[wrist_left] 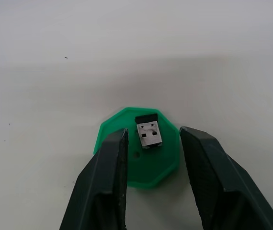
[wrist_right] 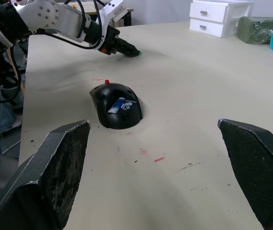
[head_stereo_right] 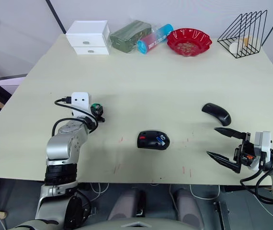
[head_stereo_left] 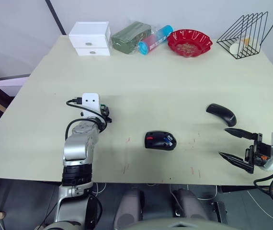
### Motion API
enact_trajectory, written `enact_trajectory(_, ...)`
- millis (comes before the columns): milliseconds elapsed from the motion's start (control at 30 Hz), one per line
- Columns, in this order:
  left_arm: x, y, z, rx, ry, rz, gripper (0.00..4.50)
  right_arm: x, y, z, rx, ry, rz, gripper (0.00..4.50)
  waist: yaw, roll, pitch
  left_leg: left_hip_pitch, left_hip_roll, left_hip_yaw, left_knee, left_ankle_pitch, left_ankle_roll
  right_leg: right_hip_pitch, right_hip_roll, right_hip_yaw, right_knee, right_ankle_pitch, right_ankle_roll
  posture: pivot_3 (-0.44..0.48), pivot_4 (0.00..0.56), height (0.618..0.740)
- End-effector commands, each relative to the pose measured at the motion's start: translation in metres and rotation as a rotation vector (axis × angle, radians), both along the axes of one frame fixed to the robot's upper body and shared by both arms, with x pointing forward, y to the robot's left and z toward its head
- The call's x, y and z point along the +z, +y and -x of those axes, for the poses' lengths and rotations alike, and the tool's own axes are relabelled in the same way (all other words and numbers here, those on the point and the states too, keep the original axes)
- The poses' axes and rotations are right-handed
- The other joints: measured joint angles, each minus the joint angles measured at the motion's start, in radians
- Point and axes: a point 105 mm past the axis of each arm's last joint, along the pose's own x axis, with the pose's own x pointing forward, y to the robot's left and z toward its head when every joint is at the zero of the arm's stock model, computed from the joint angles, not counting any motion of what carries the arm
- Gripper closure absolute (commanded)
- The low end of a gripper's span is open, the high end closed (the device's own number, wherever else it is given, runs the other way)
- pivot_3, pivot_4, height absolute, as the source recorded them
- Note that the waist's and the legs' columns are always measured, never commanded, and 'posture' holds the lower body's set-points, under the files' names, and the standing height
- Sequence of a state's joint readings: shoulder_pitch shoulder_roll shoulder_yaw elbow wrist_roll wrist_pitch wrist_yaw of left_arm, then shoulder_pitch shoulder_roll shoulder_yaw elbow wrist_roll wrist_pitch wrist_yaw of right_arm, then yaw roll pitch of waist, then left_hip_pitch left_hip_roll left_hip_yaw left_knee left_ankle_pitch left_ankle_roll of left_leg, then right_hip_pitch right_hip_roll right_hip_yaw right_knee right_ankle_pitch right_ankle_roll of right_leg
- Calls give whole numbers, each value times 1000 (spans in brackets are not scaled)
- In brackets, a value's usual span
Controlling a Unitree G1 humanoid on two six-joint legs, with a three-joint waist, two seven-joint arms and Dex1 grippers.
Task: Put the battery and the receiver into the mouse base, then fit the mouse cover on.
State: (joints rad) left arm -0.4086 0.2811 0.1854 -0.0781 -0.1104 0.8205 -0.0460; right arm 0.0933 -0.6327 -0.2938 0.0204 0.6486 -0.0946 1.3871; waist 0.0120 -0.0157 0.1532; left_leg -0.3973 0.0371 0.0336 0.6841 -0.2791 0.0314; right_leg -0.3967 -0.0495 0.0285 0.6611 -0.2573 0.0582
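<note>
the mouse base (head_stereo_left: 160, 141) sits mid-surface (head_stereo_left: 141, 81) near the front edge, the battery (wrist_right: 117, 105) lying in it. the mouse cover (head_stereo_left: 221, 114) lies to its right (slightly farther back). well to its left, the receiver (wrist_left: 148, 132) rests on a disc (wrist_left: 141, 148).

Left arm extended forward over the table with its wrist bent downward, the left gripper (wrist_left: 151, 158) lowered to the surface with fingers (wrist_left: 108, 177) slightly parted; right arm held low at the near table edge, the right gripper (head_stereo_left: 236, 143) spread wide and pointing inward.
</note>
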Motion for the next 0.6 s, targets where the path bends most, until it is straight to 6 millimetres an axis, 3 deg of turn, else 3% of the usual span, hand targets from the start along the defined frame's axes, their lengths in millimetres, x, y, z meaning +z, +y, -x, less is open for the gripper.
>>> enact_trajectory(33,12,0,-1,1,-45,-15,2433,9,-7,0,-17,-47,10,0,0,0,0,0,0,0,0,0,0,0,0,0,0,0,0,0,150,740)
enact_trajectory(600,20,-1,1,-4,-92,-15,2433,8,-7,1,-15,-39,14,0,0,0,0,0,0,0,0,0,0,0,0,0,0,0,0,0,150,740)
